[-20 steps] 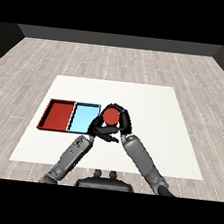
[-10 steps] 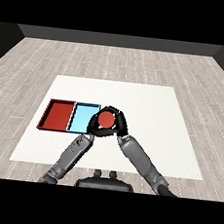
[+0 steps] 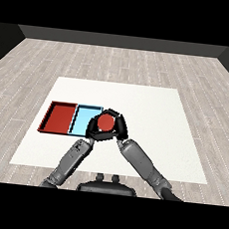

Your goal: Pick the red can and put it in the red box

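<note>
White table (image 3: 151, 115) spans middle of view, on grey plank floor (image 3: 117, 61). Red tray (image 3: 61, 118) and light blue tray (image 3: 84, 118) lie side by side at table's left, touching, red one farther left. My right hand (image 3: 116, 128) curls round red can (image 3: 105, 122), fingers wrapped about its sides; can's top shows, can sits at light blue tray's right edge, well short of red tray. My left hand (image 3: 93, 129) just beside can on its left; fingers bent, cannot tell whether they grip can.
</note>
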Controlling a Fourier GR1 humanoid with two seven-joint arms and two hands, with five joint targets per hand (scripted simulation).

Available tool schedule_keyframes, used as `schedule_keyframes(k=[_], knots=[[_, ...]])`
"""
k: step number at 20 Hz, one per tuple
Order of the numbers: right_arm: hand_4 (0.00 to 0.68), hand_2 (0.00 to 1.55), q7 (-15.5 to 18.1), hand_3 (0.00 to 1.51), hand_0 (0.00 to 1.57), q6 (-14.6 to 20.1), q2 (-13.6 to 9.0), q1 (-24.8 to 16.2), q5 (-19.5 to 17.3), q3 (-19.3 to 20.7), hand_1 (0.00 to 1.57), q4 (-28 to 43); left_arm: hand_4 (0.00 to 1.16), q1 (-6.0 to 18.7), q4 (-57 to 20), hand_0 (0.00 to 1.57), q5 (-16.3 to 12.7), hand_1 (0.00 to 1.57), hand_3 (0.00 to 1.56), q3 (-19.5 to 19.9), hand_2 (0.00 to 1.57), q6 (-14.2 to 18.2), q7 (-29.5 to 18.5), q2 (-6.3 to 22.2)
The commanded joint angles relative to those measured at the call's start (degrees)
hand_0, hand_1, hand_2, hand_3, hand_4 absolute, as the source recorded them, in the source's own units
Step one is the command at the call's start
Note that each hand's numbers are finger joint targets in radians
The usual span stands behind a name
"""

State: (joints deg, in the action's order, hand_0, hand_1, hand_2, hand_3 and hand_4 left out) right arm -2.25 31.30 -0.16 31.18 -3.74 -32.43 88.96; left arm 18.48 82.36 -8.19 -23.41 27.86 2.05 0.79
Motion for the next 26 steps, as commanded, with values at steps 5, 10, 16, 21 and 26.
schedule_keyframes(k=[5,10,16,21,26], knots=[[0.000,1.09,-0.18,0.97,1.09,-2.14,0.06,-3.71,0.97,2.37,1.09,0.98,0.95,-1.03,2.34,1.57,-1.52,1.57,1.46,2.91,1.54,-2.27,-6.67,0.44],[0.000,0.00,-5.41,0.00,0.00,-2.17,0.16,-1.22,-3.63,2.23,0.00,0.58,1.04,0.40,1.40,1.57,-1.40,1.57,1.49,1.08,1.55,-0.34,-5.63,-0.77],[0.000,0.00,-5.01,0.00,0.00,-4.26,0.15,-1.41,-4.89,5.02,0.00,1.57,1.13,1.45,-0.53,1.57,1.35,1.57,1.49,0.13,1.57,1.54,-7.06,-0.75],[0.000,0.00,-5.24,0.00,0.00,-6.80,0.13,-5.02,-4.55,8.80,0.00,7.75,1.13,-2.93,2.27,1.57,3.76,1.57,1.50,2.90,1.57,-2.05,-6.69,0.52],[0.000,0.00,-5.48,0.00,0.00,-11.12,-2.61,-10.49,-1.17,13.35,0.00,14.83,1.12,-2.35,4.83,1.57,6.74,1.57,1.50,3.67,1.57,-0.68,-0.94,0.73]])
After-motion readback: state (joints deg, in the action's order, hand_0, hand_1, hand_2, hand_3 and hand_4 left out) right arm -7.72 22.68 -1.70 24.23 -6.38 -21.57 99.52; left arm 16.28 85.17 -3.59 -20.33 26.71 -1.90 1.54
